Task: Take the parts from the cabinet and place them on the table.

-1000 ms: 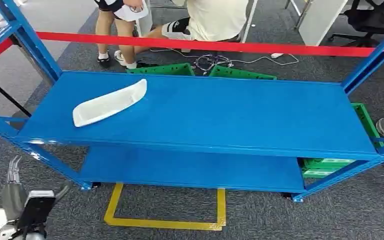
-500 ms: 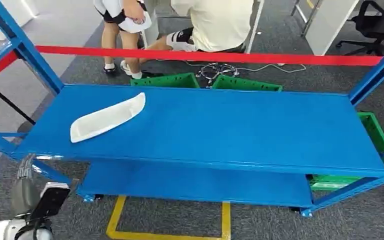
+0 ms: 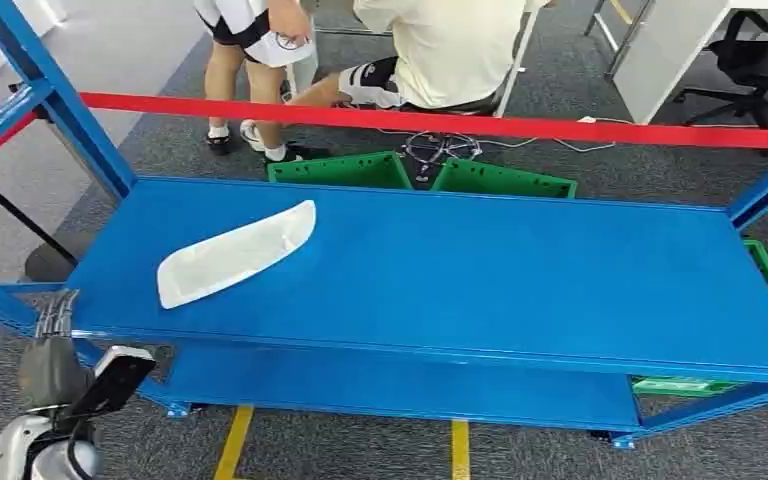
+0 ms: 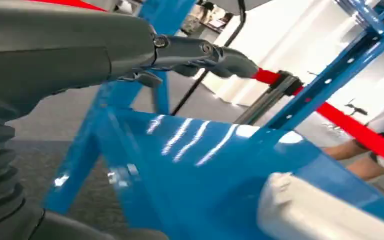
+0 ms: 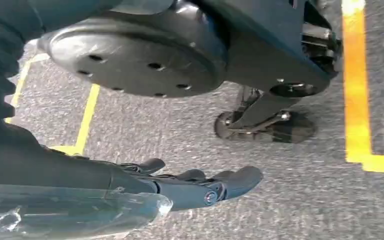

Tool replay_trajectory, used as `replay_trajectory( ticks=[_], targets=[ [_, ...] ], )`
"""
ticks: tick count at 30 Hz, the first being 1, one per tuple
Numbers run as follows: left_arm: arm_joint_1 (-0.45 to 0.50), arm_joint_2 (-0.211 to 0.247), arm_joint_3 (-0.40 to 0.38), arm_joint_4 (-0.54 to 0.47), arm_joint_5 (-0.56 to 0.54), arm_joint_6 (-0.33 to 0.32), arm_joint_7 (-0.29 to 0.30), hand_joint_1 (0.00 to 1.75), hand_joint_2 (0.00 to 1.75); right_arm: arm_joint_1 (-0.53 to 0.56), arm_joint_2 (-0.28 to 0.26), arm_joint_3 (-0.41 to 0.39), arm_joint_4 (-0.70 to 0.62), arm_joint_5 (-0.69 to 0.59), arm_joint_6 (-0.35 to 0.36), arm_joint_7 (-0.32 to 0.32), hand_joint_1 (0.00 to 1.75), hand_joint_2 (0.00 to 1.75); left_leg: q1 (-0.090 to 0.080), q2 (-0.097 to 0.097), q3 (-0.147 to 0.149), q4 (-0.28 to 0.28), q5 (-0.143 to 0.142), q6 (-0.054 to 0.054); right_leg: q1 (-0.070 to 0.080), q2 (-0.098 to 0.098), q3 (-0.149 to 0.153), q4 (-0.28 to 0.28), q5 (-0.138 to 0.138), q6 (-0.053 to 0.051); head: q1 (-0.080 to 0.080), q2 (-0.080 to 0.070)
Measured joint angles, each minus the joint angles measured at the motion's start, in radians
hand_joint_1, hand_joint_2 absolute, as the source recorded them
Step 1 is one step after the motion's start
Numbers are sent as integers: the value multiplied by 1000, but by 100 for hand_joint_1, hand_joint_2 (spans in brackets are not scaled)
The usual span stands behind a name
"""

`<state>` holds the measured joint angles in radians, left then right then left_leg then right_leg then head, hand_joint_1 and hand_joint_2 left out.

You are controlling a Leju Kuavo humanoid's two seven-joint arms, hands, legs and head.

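We see 1 white part (image 3: 236,253) lying loose on the blue shelf (image 3: 520,270); our left hand (image 3: 52,345) hovers empty, fingers apart, beside its front-left corner to reach in; our right hand (image 5: 200,182) hangs empty, fingers loosely extended, over the floor

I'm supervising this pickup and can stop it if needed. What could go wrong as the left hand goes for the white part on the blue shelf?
1. The left hand sits low beside the blue shelf edge and corner post; lifting it may knock the frame.
2. The white part is long, shallow and lies at an angle, so a grip near one end might tip or slide it.
3. People stand just behind the red bar.
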<state>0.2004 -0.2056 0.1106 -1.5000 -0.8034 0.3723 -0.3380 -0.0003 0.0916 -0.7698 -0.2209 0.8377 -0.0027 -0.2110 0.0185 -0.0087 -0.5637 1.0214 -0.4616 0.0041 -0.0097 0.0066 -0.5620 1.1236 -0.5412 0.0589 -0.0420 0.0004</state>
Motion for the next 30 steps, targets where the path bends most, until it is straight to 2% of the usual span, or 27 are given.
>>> replay_trajectory(
  ticks=[2,3,4,5,8,9,10,11,12,13,14,15,16,17,18,19,20,21,22,23,24,25,27,29,30],
  targets=[
    [-2,6,-4,0,-13,0,22,0,175,0,0,0,0,4,3,3,0,175,-3,0,6,0,-11,4,0,0,-104,161,-67,3,8,0],
    [-2,10,-6,0,-18,-1,32,0,175,1,0,0,0,6,3,6,0,175,-6,0,10,0,-16,6,0,0,-137,204,-82,2,9,0],
    [-3,17,-10,0,-32,-2,47,0,175,2,0,-2,1,8,6,7,0,175,-9,0,20,0,-24,8,2,0,-161,214,-68,-3,9,0],
    [-4,20,-12,-1,-39,-2,53,0,175,0,0,-2,1,11,7,9,0,175,-11,-1,28,0,-30,8,4,0,-158,188,-43,-7,10,0],
    [-21,33,-34,-16,-77,-13,71,0,175,2,0,-2,1,23,11,18,0,175,-16,-3,70,-1,-60,7,22,-1,-77,-56,123,-42,10,0],
    [-27,42,-49,-19,-90,-29,76,0,175,2,-2,-2,1,29,14,21,0,175,-16,-3,79,-3,-65,4,26,-2,-82,-53,116,-44,5,-1],
    [-32,52,-62,-22,-98,-41,77,0,175,1,-1,-2,2,34,16,22,0,175,-15,-7,78,-6,-70,-3,30,0,-76,-71,91,-45,7,0],
    [-36,61,-78,-26,-106,-57,79,0,175,1,-1,-2,2,38,17,24,0,175,-14,-6,81,-14,-74,-11,32,-1,-65,-75,105,-48,7,0],
    [-42,72,-96,-28,-109,-73,80,0,175,2,-1,-2,2,41,19,25,0,175,-15,-6,91,-6,-63,-19,33,-1,-69,-82,104,-57,8,0],
    [-49,81,-111,-31,-110,-85,86,0,175,0,-1,-2,2,46,20,25,0,175,-16,-6,97,-5,-62,-22,29,1,-42,-88,112,-62,6,0],
    [-54,91,-125,-34,-113,-91,90,0,175,1,-2,-2,2,47,21,27,0,175,-15,-4,89,23,-64,-24,23,0,-29,-101,112,-61,7,0],
    [-62,95,-136,-36,-116,-94,90,0,175,0,-2,-2,2,48,20,28,0,175,-17,-3,59,73,-65,-28,20,0,-19,-106,111,-64,0,0],
    [-68,101,-147,-36,-119,-100,94,0,175,-4,-2,-2,2,50,22,27,0,175,-15,-3,13,140,-75,-35,18,0,-14,-109,108,-67,0,-1],
    [-70,113,-158,-37,-127,-107,98,0,175,-6,-2,-2,2,52,24,29,0,175,-12,-3,-41,213,-109,-40,17,2,-8,-111,101,-68,-2,0],
    [-70,119,-168,-36,-132,-116,105,0,175,-5,-2,-2,2,55,25,30,0,175,-10,-3,-84,261,-149,-45,15,3,-1,-111,94,-68,-4,0],
    [-71,126,-179,-36,-137,-132,112,0,175,-4,-2,-2,2,57,27,32,0,175,-9,-3,-115,278,-173,-48,14,4,9,-111,85,-67,-4,0],
    [-75,134,-188,-36,-139,-155,121,0,175,-3,-2,-2,2,60,29,34,0,175,-7,-3,-126,265,-166,-52,11,5,20,-111,77,-65,-5,0],
    [-82,147,-198,-35,-141,-181,134,0,175,-1,-2,-2,2,65,32,34,0,175,-4,-3,-122,221,-128,-57,8,4,34,-111,69,-61,-4,0],
    [-92,158,-215,-31,-146,-224,155,0,175,-2,-2,-2,2,71,35,36,0,175,-1,-2,-106,152,-69,-62,3,5,48,-111,60,-56,-5,0],
    [-102,168,-225,-26,-145,-250,172,0,175,-5,-2,-2,2,75,37,37,0,175,4,-1,-89,80,4,-68,-1,5,60,-110,50,-49,-4,0],
    [-119,177,-235,-4,-141,-283,197,0,175,-6,-6,-2,2,79,37,42,0,175,12,3,-85,15,78,-75,5,7,56,-106,40,-40,-10,-1],
    [-142,189,-246,18,-140,-315,223,0,175,-10,-7,-2,2,85,40,44,0,175,15,20,-89,-12,70,-64,9,6,50,-91,27,-34,-20,0],
    [-169,206,-264,59,-144,-362,267,0,175,-15,-8,-2,2,91,44,50,0,175,10,15,-92,0,83,-44,6,4,54,-98,7,-24,-5,0],
    [-195,221,-275,86,-145,-372,275,0,175,-17,-8,-2,2,93,46,50,0,175,16,12,-88,-3,83,-28,3,3,65,-104,2,-15,-5,0],
    [-205,227,-276,92,-145,-373,276,0,0,-17,-8,-2,2,93,47,50,0,175,16,12,-84,-3,79,-22,3,1,59,-81,-12,-11,-3,0]
  ],
)
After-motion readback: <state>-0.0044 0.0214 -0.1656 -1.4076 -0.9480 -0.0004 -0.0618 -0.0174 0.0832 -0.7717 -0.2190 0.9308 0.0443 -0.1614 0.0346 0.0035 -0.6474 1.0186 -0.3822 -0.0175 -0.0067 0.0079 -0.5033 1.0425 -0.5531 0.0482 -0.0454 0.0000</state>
